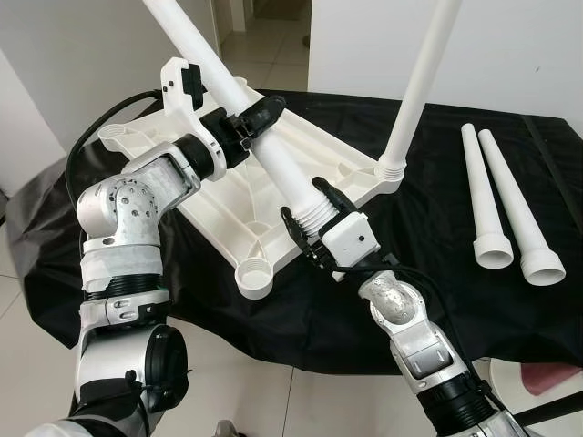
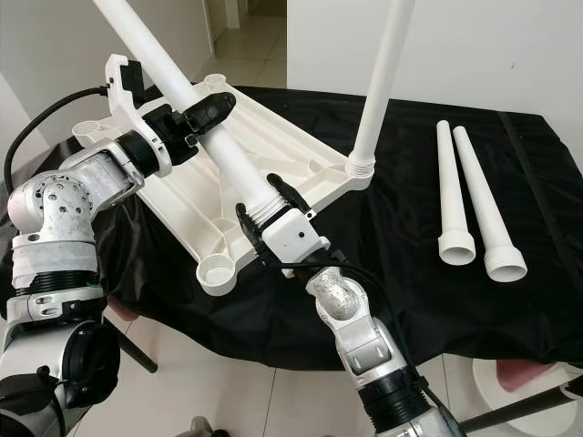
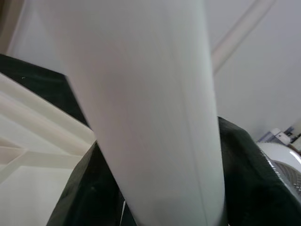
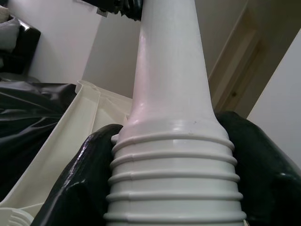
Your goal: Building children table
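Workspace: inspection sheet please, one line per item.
Surface: black cloth over a low platform, edges hanging to the tiled floor.
Job's things: white tabletop lying upside down; one leg already standing in a corner socket; held leg tilted above the tabletop; two spare legs lying side by side on the cloth to the robot's right.
Clutter: nothing seen.
Grippers: left hand shut on the held leg's shaft; right hand shut on its ribbed threaded end.
Cables: black cable looping behind the left arm.
Surroundings: white walls, a doorway beyond; a round white object at the lower right.
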Robot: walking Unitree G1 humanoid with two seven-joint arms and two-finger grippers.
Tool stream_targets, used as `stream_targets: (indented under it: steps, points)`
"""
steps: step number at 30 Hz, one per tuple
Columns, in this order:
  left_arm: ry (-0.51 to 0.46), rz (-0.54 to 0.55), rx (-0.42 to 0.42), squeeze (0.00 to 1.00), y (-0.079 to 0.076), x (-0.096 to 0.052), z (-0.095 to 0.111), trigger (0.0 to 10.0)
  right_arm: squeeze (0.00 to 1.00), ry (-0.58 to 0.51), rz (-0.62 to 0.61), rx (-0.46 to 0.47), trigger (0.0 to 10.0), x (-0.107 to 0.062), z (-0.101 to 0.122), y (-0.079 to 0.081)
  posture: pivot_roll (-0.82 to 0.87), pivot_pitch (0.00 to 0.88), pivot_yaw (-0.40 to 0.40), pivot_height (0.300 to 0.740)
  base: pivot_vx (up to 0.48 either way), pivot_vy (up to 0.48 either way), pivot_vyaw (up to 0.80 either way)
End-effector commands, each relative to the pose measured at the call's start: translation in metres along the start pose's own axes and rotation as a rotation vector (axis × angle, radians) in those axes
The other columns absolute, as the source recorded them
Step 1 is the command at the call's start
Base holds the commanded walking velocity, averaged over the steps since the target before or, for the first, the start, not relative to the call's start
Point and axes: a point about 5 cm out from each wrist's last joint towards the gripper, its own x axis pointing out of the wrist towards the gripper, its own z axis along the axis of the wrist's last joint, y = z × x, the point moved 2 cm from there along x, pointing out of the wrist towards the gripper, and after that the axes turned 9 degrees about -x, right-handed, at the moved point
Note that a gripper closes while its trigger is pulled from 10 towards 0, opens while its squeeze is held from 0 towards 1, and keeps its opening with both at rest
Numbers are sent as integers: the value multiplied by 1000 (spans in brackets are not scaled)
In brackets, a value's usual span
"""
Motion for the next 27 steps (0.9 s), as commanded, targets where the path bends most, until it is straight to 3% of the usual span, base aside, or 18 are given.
stream_targets:
  steps: [1,6,7,8,9,12,13,14,15,16,18,19,21,27]
  points:
    - [4,-17,43,0,-6,1,5,0,0,24,3,-17,10000,0,-4,0,-101,15,82,740,0,0,0]
    - [38,-22,104,0,-10,2,-1,0,0,73,-1,-44,10000,2,-12,-2,-99,20,82,740,0,0,0]
    - [45,-25,115,0,-11,2,-2,0,90,81,-1,-44,10000,2,-13,-1,-99,20,82,740,0,0,0]
    - [57,-24,146,0,-12,3,-4,0,1000,92,-2,-24,10000,3,-14,-1,-95,29,80,740,0,0,0]
    - [73,-22,195,0,-13,5,-6,0,1000,99,3,-5,10000,4,-13,-1,-93,38,79,740,0,0,0]
    - [85,-14,240,0,-14,6,-7,0,1000,102,4,20,10000,5,-11,-2,-93,46,76,740,0,0,0]
    - [98,-2,283,0,-14,6,-9,0,176,103,11,45,10000,5,-10,-1,-93,46,76,740,0,0,0]
    - [98,-2,283,0,-14,6,-9,0,176,103,11,45,10000,5,-10,-1,-93,46,76,740,0,0,0]
    - [108,0,340,0,-15,7,-11,0,0,102,21,66,10000,6,-7,-1,-93,51,75,740,0,0,0]
    - [108,0,340,0,-15,7,-11,0,0,102,21,66,10000,6,-7,-1,-93,51,75,740,0,0,0]
    - [137,-14,448,0,-19,9,-18,0,0,100,36,136,10000,8,0,-5,-99,60,70,740,0,0,0]
    - [137,-14,448,0,-19,9,-18,0,0,100,36,136,10000,8,0,-5,-99,60,70,740,0,0,0]
    - [190,-70,565,0,-26,8,-31,0,0,98,34,198,10000,15,8,-12,-102,66,66,740,0,0,0]
    - [215,-141,604,0,-36,6,-39,0,0,118,22,248,10000,26,11,-16,-105,71,61,740,0,0,0]
